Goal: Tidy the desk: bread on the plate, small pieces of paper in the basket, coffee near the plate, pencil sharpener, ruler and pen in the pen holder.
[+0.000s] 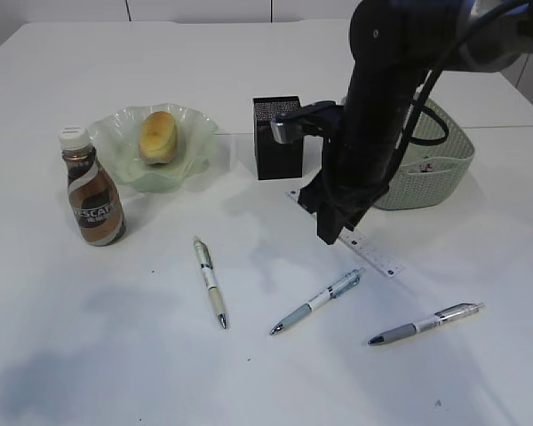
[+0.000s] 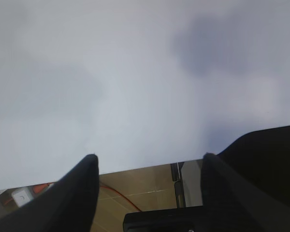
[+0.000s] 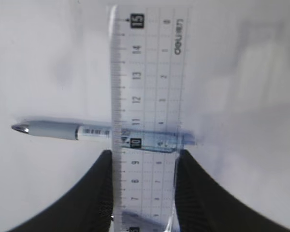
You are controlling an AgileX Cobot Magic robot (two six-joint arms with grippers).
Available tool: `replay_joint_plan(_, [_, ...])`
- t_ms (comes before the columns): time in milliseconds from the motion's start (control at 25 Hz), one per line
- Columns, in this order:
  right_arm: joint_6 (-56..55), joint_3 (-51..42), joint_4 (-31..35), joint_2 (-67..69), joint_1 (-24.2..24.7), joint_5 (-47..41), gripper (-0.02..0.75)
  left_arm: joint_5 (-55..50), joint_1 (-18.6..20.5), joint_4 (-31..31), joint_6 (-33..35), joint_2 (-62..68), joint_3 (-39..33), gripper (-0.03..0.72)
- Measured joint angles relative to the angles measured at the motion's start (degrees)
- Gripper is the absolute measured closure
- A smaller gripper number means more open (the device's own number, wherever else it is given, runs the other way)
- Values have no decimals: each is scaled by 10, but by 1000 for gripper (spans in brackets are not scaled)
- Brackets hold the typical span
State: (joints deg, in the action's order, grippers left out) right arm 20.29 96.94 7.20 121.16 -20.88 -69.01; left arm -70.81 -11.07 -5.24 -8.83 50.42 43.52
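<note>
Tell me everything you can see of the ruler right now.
The ruler is a short strip of clear plastic with black scale marks and numbers. It stands between the fingers of the right hand, which is closed on its long edges. In the exterior view it slants toward the desk; whether its far end touches is unclear.

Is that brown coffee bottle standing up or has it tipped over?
Upright. The coffee bottle stands on the desk with its white cap on top, beside the green plate.
</note>
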Motion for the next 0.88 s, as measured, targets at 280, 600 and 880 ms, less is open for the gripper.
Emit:
replay_joint_plan(280, [0,52,44,0,0,-7,442,0,0,0,0,0,0,222])
replay_joint_plan(600, [-1,70,51,3,0,-9,442,0,0,0,0,0,0,222])
replay_joint_plan(880, [-1,86,54,1,5,30,442,0,0,0,0,0,0,222])
